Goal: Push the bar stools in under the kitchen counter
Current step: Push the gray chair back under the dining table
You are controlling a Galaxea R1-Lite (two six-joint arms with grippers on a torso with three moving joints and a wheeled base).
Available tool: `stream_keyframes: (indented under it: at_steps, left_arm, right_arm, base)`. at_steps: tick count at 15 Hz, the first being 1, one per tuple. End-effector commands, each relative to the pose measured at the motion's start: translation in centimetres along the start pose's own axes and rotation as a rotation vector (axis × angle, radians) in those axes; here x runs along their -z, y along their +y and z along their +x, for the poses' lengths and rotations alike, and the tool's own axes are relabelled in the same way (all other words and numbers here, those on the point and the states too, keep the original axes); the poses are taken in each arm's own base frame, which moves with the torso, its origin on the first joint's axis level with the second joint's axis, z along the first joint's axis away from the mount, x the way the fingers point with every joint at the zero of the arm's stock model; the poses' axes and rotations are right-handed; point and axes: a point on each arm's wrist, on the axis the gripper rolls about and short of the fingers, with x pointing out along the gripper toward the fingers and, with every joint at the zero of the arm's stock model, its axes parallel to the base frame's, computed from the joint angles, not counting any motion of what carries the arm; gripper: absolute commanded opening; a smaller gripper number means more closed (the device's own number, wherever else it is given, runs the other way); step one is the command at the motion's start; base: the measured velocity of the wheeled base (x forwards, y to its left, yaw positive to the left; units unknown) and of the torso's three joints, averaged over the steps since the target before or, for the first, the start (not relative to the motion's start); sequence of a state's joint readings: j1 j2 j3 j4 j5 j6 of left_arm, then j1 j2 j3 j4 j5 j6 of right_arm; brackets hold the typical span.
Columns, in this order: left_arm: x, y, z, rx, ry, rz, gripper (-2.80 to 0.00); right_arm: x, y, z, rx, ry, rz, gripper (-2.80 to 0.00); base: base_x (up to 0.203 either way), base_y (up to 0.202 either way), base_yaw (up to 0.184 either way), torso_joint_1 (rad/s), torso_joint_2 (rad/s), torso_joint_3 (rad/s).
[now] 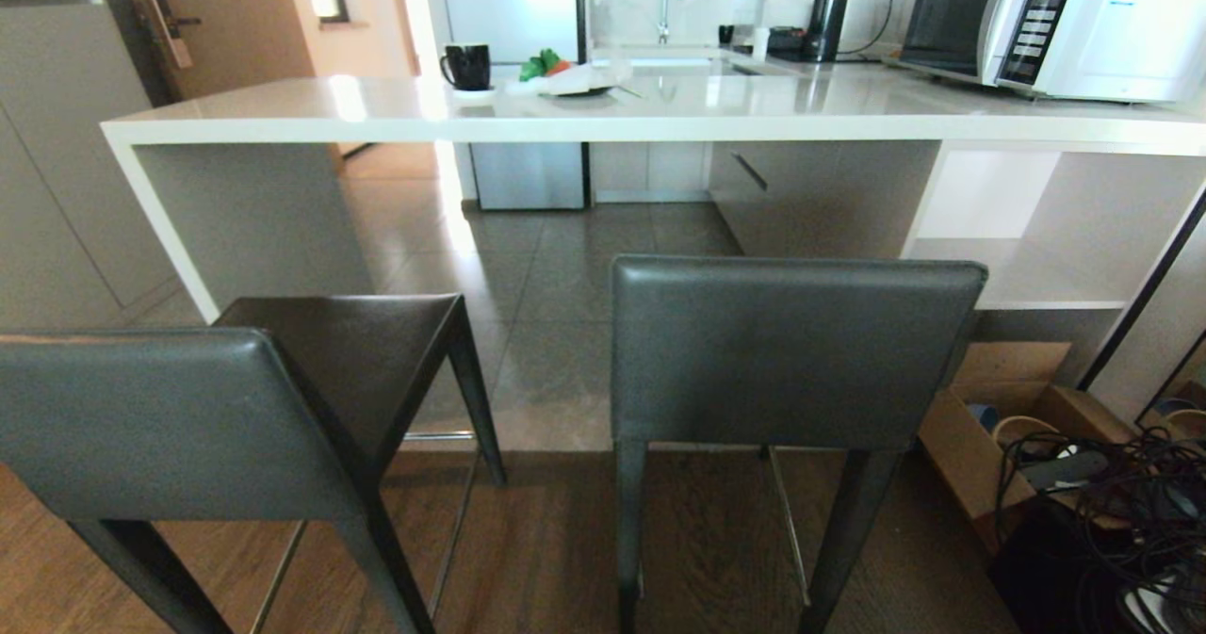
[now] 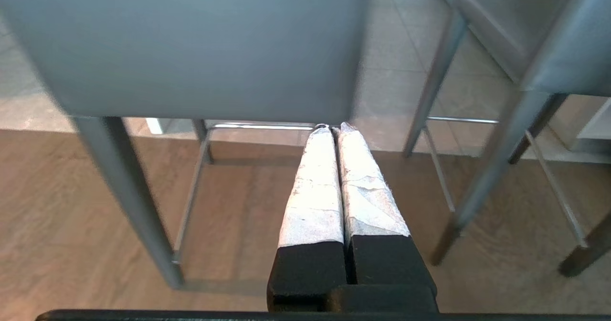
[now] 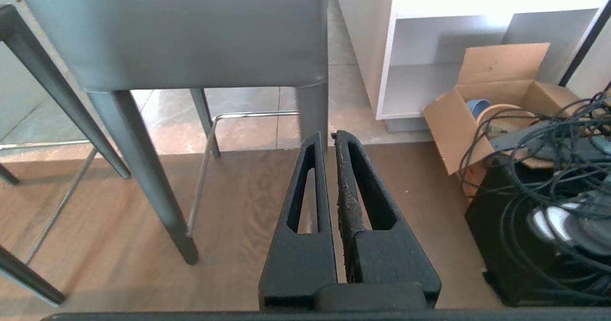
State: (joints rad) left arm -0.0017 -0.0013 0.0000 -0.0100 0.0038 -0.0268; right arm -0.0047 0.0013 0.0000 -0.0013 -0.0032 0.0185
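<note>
Two bar stools stand a little back from the kitchen counter (image 1: 603,111). The left stool (image 1: 141,417) is about square to the counter, its seat (image 1: 349,351) pointing straight toward it. The right stool (image 1: 791,351) faces the counter squarely. Neither gripper shows in the head view. In the left wrist view my left gripper (image 2: 334,128), with white-wrapped fingers, is shut and empty, low behind the left stool's backrest (image 2: 191,49). My right gripper (image 3: 329,137), black, is shut and empty behind the right stool's backrest (image 3: 191,30).
An open cardboard box (image 1: 999,427) and a tangle of black cables (image 1: 1121,512) lie at the right, beside the counter's open shelf (image 1: 1027,276). A mug (image 1: 466,66) and a microwave (image 1: 1055,22) are on the counter. A grey cabinet (image 1: 57,163) stands at left.
</note>
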Motion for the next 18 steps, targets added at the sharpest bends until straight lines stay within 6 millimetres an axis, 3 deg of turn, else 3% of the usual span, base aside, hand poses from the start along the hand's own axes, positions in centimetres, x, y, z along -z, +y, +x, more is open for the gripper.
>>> stream_keyframes:
  at_steps: [1,12,18]
  left_arm:
    - [0.03,0.00,0.02,-0.001,0.002,-0.001,-2.80]
    - [0.03,0.01,0.02,0.001,0.002,-0.001,-2.80]
    - [0.03,0.00,0.02,-0.001,0.002,-0.001,-2.80]
  right_arm:
    - [-0.01,0.00,0.01,0.001,0.002,0.000,-2.80]
    - [-0.01,0.00,0.01,0.001,0.002,0.000,-2.80]
    - [-0.01,0.00,0.01,0.001,0.002,0.000,-2.80]
  base:
    - [0.000,-0.196,0.004,0.002,0.00,0.007]
    - [0.000,-0.187,0.001,0.003,0.00,0.003]
    - [0.000,-0.014,0.000,0.001,0.00,0.000]
